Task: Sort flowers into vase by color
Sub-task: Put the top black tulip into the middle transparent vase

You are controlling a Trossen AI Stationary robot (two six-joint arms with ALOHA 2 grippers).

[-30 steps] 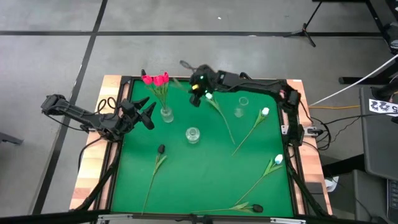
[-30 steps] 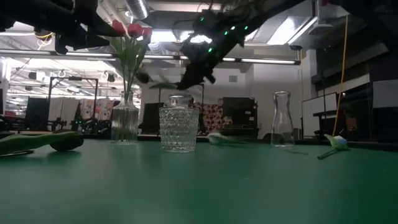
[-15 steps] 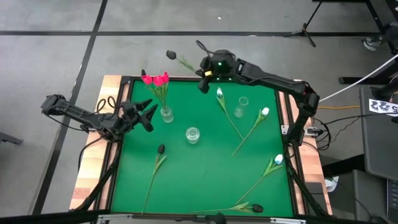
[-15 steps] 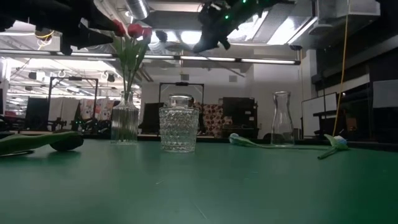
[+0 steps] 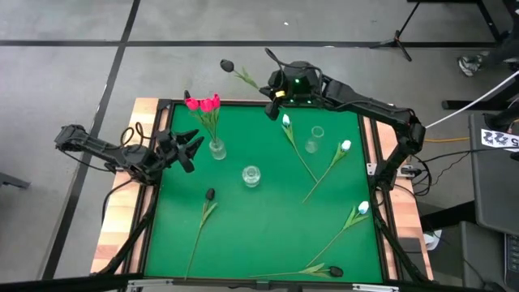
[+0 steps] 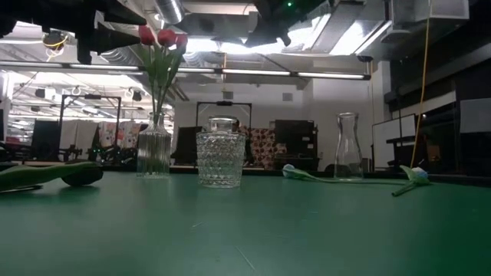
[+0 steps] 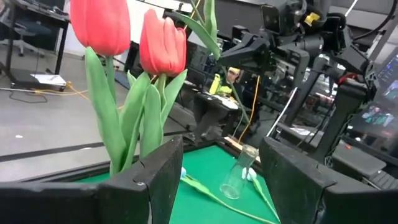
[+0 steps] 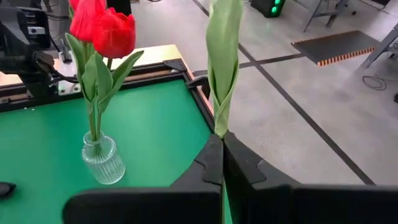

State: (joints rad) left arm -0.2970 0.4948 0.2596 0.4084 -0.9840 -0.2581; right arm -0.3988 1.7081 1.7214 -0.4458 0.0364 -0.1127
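My right gripper (image 5: 273, 95) is high over the table's far edge, shut on a black-headed tulip (image 5: 226, 65). The tulip's leaf (image 8: 222, 56) stands up past the fingers in the right wrist view. My left gripper (image 5: 189, 146) is open and hovers just left of the ribbed vase (image 5: 216, 149), which holds the red tulips (image 5: 203, 104). In the left wrist view these tulips (image 7: 163, 43) are close ahead of the spread fingers. Three white tulips (image 5: 285, 120) (image 5: 346, 146) (image 5: 362, 208) and two black ones (image 5: 210, 195) (image 5: 335, 272) lie flat on the green mat. My right gripper pinches the black tulip's stem (image 8: 219, 129) between its two fingers, just below the long leaf. The flower is lifted clear of the table. Its stem runs out from the fingertips toward the far left, with the head (image 5: 226, 65) at the free end.
A faceted glass jar (image 5: 251, 175) stands mid-table and a tall clear carafe (image 5: 315, 139) stands right of it, both without flowers. In the low view they are the jar (image 6: 221, 161) and carafe (image 6: 347, 157), with the ribbed vase (image 6: 153, 153) at the left. A raised frame (image 5: 381, 162) borders the mat.
My right gripper has risen and moved toward the far edge, staying shut and carrying the black tulip up clear of the mat. The head of the white tulip beside it has shifted a little toward the right and now lies still.
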